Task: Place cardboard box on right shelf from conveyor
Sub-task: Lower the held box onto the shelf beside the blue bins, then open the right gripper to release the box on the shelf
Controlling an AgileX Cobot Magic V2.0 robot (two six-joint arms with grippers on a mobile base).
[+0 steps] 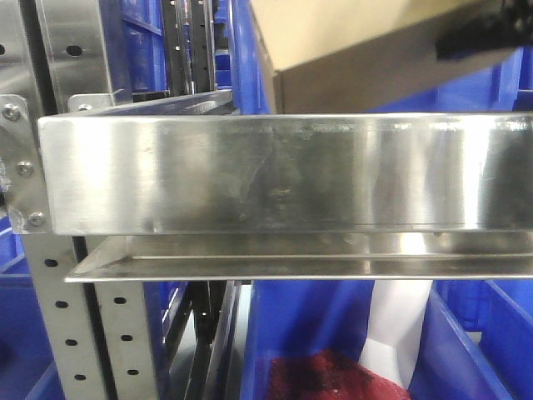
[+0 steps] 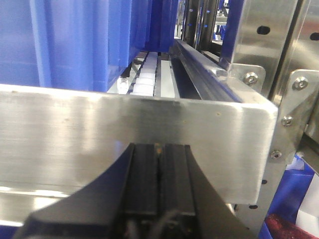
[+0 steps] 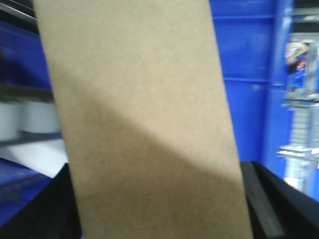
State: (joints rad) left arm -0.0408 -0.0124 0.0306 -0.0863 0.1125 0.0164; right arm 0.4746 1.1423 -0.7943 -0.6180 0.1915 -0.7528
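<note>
The tan cardboard box [image 1: 350, 42] hangs tilted at the top right of the front view, above and just behind the right shelf's shiny steel front lip [image 1: 283, 175]. My right gripper [image 3: 159, 199] is shut on the box [image 3: 144, 124], which fills the right wrist view with a black finger [image 3: 259, 199] at each side. Only a dark part of that gripper [image 1: 479, 33] shows in the front view. My left gripper [image 2: 158, 149] is shut on nothing, close in front of the shelf lip [image 2: 75, 129]. The conveyor is out of view.
Blue plastic bins [image 1: 466, 333] stand below and behind the shelf; one holds a dark red object [image 1: 333, 375] and a white sheet [image 1: 400, 333]. Perforated steel uprights [image 1: 67, 333] rise at the left. White rollers [image 2: 144, 82] run along the shelf bed.
</note>
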